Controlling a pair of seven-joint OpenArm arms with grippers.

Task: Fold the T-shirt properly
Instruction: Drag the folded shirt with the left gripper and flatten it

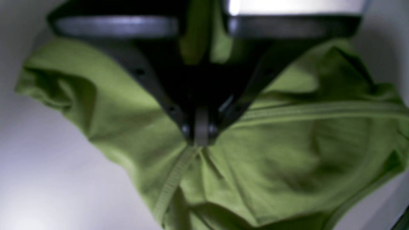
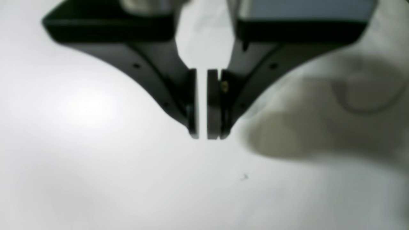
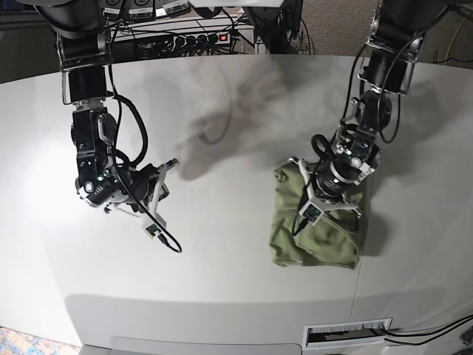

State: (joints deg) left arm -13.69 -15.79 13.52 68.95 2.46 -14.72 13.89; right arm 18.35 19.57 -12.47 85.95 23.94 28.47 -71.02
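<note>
One clenched left pincer point(image 1: 202, 142) hides part of the crumpled T-shirt point(image 3: 318, 240); the right pincer point(image 2: 202, 135) stands slightly parted.

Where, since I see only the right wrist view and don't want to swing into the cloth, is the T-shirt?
Observer: The base view shows the T-shirt beneath the left arm, on the robot's left side of the table.
Operator: Are the left jaws open or shut?
Observer: Shut, by the left wrist view. Their tips are at the cloth, and creases run out from there. I can't be sure whether fabric is pinched.
Operator: Is my right arm over the shirt at all?
Observer: No. In the base view, a stretch of table lies between the right arm and the shirt.
</note>
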